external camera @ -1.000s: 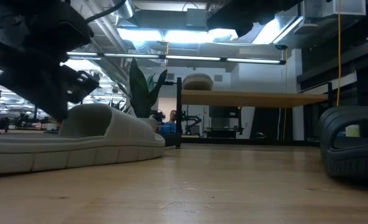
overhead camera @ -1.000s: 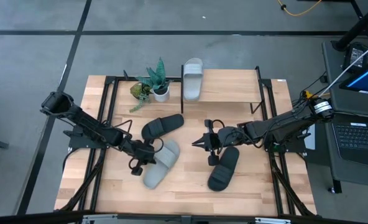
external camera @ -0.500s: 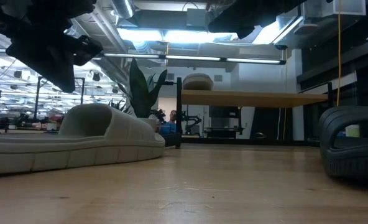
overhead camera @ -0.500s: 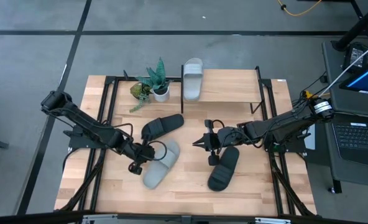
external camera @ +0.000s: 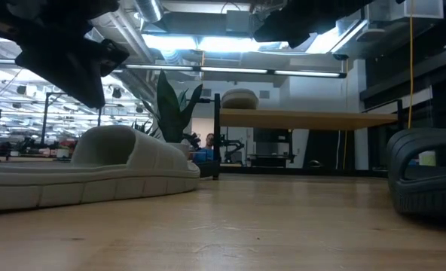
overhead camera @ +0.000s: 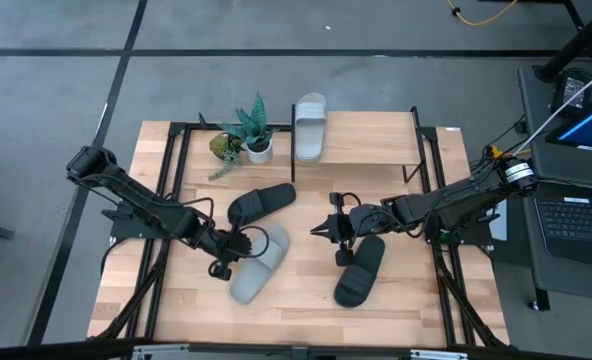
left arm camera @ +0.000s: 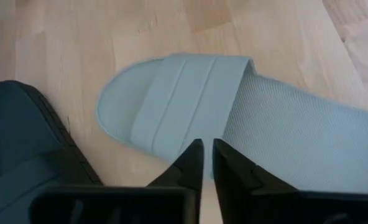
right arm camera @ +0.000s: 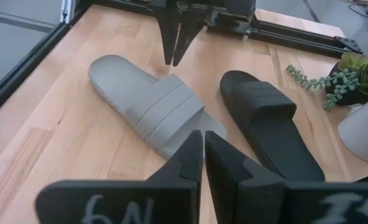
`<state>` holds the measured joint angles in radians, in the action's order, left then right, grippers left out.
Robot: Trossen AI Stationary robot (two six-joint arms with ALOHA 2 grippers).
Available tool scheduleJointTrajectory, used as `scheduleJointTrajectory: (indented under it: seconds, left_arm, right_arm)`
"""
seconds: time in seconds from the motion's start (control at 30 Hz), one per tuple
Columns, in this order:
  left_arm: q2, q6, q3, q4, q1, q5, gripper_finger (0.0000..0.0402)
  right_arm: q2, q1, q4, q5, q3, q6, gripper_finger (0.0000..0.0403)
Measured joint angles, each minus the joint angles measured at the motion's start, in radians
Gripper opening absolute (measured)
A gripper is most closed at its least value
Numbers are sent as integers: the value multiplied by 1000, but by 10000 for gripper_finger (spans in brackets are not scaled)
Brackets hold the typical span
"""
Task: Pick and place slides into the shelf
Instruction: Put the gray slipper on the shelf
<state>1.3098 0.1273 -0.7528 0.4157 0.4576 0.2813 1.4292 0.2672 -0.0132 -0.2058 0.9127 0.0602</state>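
Two dark jointed arms are seen, black cables looped beside each wrist. Pointed black fingers are shown; white handwriting (illegible) is marked on the right gripper.
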Motion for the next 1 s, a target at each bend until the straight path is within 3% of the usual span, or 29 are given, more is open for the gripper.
scheduleJointTrajectory:
  seconds: [0.37, 0.6, 0.8, 1.0]
  left_arm:
    - [0, -10, 0, -5, 14, -8, 130]
    - [42, -63, 0, 20, 26, -8, 134]
    - [94, -113, 0, 14, 24, 83, 134]
    - [141, -116, 0, 7, 14, 76, 134]
  right_arm:
    - [0, 0, -1, 0, 0, -5, 21]
    - [0, 0, -1, 0, 0, -7, 21]
    - [0, 0, 1, 0, 0, -29, 21]
    - [0, 0, 11, 0, 0, -31, 21]
